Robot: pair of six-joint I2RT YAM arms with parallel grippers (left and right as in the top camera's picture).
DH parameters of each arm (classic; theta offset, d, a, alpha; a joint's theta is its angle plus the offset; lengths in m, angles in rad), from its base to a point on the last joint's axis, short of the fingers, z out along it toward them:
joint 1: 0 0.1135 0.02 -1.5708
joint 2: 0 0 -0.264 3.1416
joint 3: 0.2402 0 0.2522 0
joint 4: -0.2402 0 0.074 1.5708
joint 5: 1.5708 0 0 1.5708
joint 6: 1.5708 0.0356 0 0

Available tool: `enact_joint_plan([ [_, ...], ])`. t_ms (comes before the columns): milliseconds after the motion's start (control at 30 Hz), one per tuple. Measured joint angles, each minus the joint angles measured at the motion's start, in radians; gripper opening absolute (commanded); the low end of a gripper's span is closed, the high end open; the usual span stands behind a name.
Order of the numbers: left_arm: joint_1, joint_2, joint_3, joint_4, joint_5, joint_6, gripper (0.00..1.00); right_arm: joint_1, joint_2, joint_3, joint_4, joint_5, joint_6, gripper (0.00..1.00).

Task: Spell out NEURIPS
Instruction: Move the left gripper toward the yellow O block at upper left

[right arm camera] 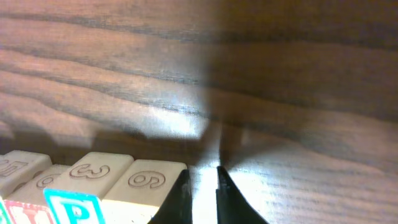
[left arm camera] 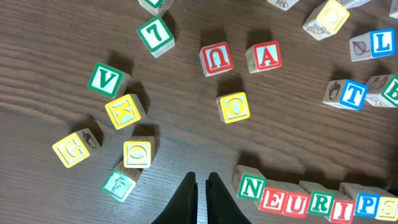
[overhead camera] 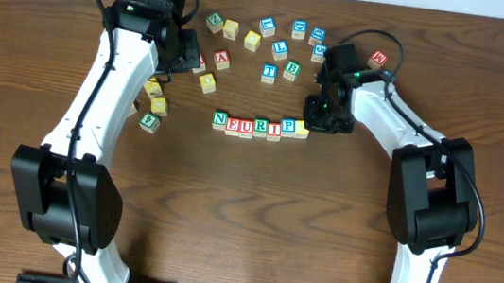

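Note:
Seven cubes stand in a row mid-table, reading NEURIPS: green N point(overhead camera: 220, 119) point(left arm camera: 252, 186), red E point(overhead camera: 233, 123), red U point(overhead camera: 247, 126), green R point(overhead camera: 260, 127), red I point(overhead camera: 274, 128), blue P point(overhead camera: 288, 127) point(right arm camera: 69, 208) and a yellow-topped end cube point(overhead camera: 301, 127) point(left arm camera: 387, 206). My right gripper point(overhead camera: 316, 123) point(right arm camera: 200, 177) is low at the row's right end, beside that end cube point(right arm camera: 146, 183). Its fingers are slightly parted, with bare table between them. My left gripper point(overhead camera: 187, 56) point(left arm camera: 201, 180) hovers shut and empty, left of the N.
Loose cubes lie behind the row: A point(overhead camera: 222, 59), T point(overhead camera: 269, 71), B point(overhead camera: 291, 69), L point(overhead camera: 280, 48) and W point(overhead camera: 379, 57). More sit near the left arm: V point(left arm camera: 107, 79), K point(left arm camera: 125, 110), G point(left arm camera: 73, 149) and a second red U point(left arm camera: 216, 58).

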Motion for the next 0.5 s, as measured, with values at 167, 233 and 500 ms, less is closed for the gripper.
enact_joint_plan([
  [167,0.0,0.0,0.008,0.007,0.002,0.003,0.08,-0.015,0.0,0.073,-0.088,0.01,0.001,0.15],
  [233,-0.002,0.0,0.02,0.024,0.01,0.003,0.07,-0.022,0.0,0.11,-0.109,0.025,0.002,0.18],
  [500,-0.048,0.033,0.035,0.032,0.033,-0.006,0.07,-0.026,0.0,0.172,-0.139,0.069,0.001,0.26],
])
